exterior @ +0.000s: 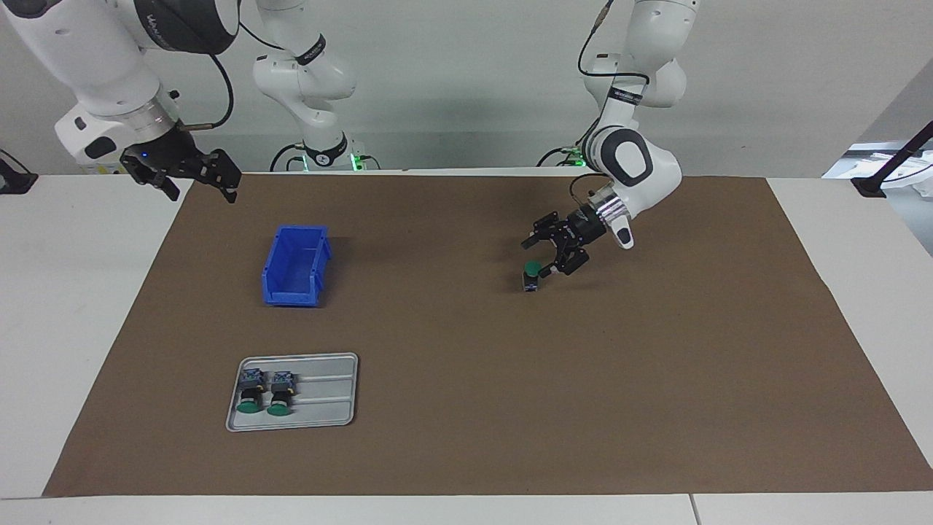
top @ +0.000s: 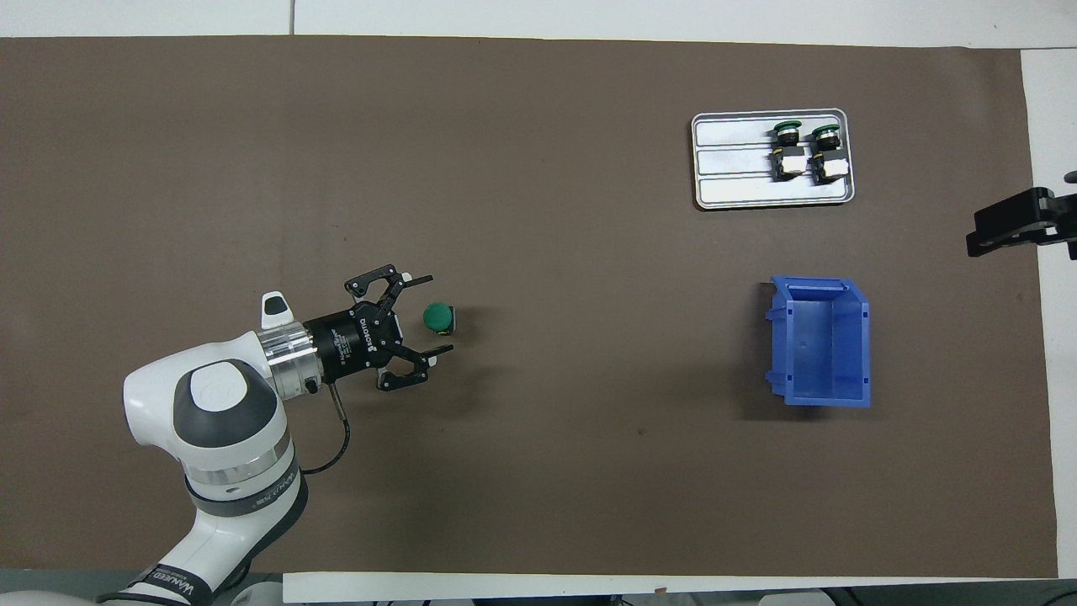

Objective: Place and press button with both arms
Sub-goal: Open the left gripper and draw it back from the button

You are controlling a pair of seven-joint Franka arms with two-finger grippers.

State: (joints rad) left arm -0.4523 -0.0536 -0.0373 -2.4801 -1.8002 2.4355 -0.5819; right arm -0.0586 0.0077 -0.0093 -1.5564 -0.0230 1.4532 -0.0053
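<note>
One button (exterior: 532, 275) (top: 437, 316) stands upright on the brown mat, green cap up, toward the left arm's end of the table. My left gripper (exterior: 536, 259) (top: 440, 312) is low over it, tilted and open, one finger on each side of the cap with a gap showing on both sides in the overhead view. It holds nothing. My right gripper (exterior: 202, 193) (top: 1001, 229) waits raised over the mat's edge at the right arm's end, open and empty.
Two more buttons (exterior: 266, 392) (top: 806, 150) lie on their sides in a grey tray (exterior: 332, 397) (top: 732, 160), farther from the robots than an open blue bin (exterior: 295, 266) (top: 820, 341). White table borders the mat (exterior: 510, 408).
</note>
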